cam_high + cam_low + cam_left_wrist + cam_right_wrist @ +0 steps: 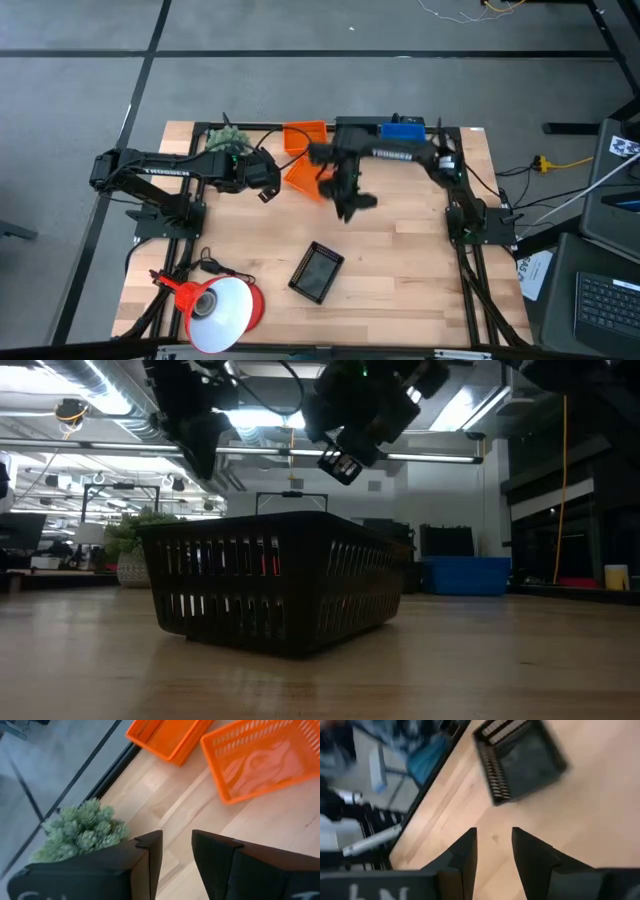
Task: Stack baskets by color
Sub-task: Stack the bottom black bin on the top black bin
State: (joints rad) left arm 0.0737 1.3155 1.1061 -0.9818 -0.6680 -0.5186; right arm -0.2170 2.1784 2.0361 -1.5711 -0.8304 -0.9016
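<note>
Black shallow rectangular plastic basket (317,271) lying alone on the wooden table (400,270), well apart from the orange plastic baskets (305,155) and the blue plastic basket (402,128) at the far edge. Taking the black basket as landmark: right gripper (350,205) hovering above the table just beyond it, toward the far edge and a little right; left gripper (268,190) farther off, beyond and left, just beside the orange baskets. Right arm judged the nearer. Long axis of the black basket running near-to-far, tilted slightly rightward at the far end, open side up. Both grippers parted and empty, nothing between the fingers. Coming reach: likely downward and toward the near edge onto the basket's far rim.
</note>
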